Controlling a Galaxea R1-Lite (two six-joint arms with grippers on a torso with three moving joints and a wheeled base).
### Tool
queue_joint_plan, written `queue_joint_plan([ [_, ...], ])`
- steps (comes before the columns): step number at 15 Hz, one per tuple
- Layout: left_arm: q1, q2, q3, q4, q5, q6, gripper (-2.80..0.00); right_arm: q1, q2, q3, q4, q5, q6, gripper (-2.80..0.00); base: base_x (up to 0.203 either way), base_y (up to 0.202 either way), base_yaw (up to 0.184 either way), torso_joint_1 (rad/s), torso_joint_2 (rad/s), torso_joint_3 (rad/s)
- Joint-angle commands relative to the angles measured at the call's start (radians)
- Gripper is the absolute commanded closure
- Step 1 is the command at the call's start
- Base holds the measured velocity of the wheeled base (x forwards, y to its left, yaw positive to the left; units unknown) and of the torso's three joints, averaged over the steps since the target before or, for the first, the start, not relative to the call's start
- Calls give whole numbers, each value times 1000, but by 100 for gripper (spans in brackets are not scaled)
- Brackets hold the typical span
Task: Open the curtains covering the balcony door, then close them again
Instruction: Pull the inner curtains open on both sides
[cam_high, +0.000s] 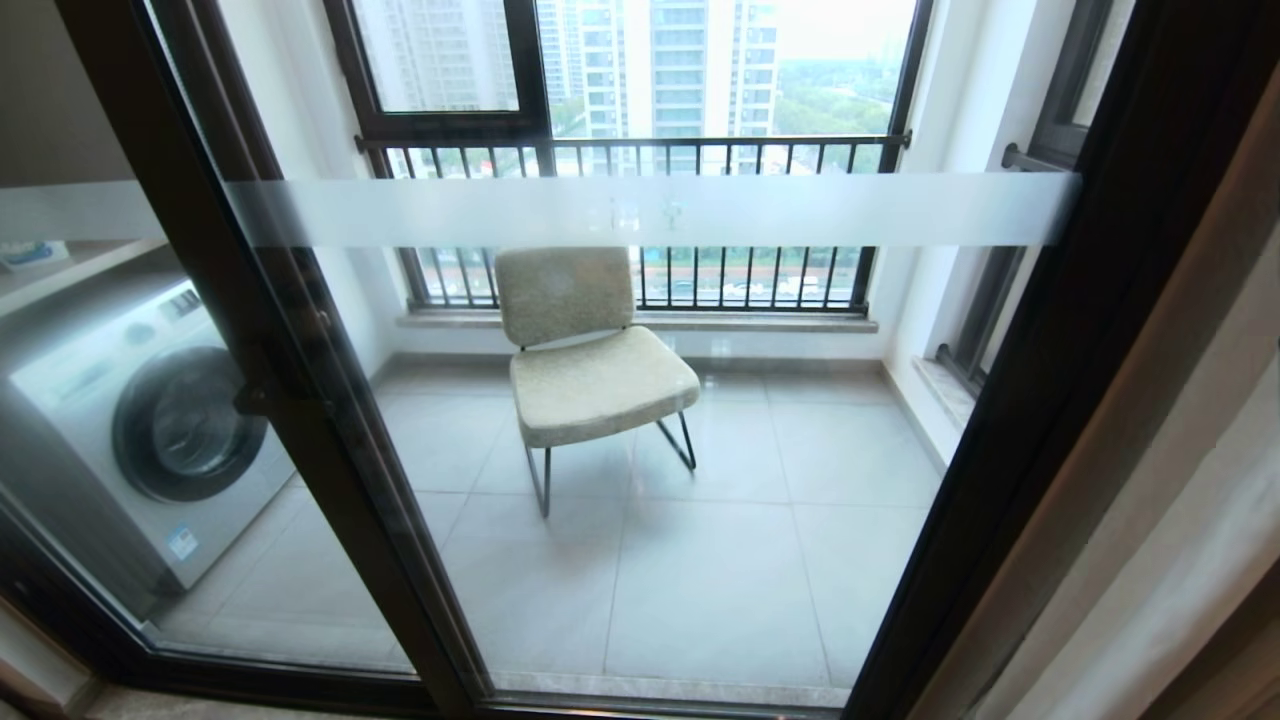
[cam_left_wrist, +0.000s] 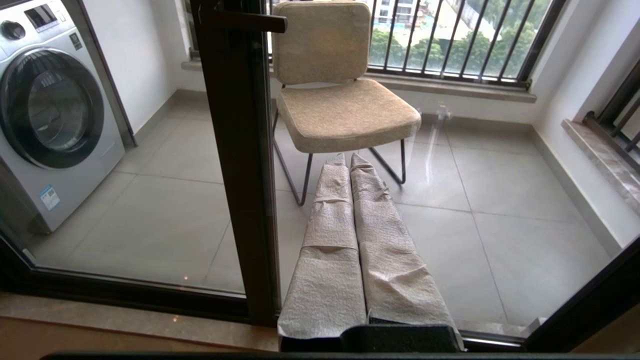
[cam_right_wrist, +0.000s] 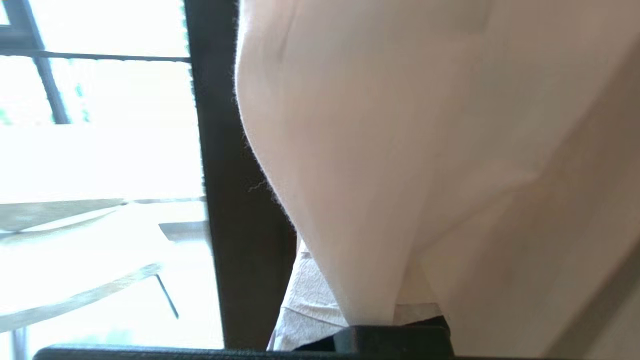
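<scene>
- The balcony door (cam_high: 1000, 430), clear glass in a thick dark frame, fills most of the head view, with a frosted white band (cam_high: 650, 210) running across the pane.
- The curtains (cam_high: 1170, 500) are bunched at the right edge of the head view, beside the door's right frame member, leaving the glass uncovered; both a cream-beige layer and a paler layer show there.
- Beyond the glass lies a tiled balcony floor (cam_high: 720, 560), backed by a black-framed window with thin railing bars (cam_high: 640, 150).
- A front-loading washing machine (cam_high: 150, 430) stands at the left of the balcony, behind the glass.
- A beige upholstered chair (cam_high: 590, 360) on thin black legs sits near the middle of the balcony, in front of the window.
- The right gripper (cam_right_wrist: 360, 320) is clamped tight on a fold of the cream curtain cloth, right beside the dark door frame.
- The left gripper (cam_left_wrist: 347, 165), its wrapped fingers pressed together and holding nothing, points at the glass, level with the chair.
</scene>
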Motion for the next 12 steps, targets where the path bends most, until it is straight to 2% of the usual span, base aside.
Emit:
queue_joint_plan([
  [1, 0, 1, 0, -1, 0, -1, 0, 81, -26, 1, -4, -1, -4, 0, 0, 0, 0, 0, 0, 0],
  [7, 0, 0, 0, 0, 0, -1, 0, 273, -41, 10, -4, -5, -11, 0, 0, 0, 0, 0, 0, 0],
  [12, 1, 0, 0, -1, 0, -1, 0, 279, -41, 25, -4, -4, -25, 0, 0, 0, 0, 0, 0, 0],
])
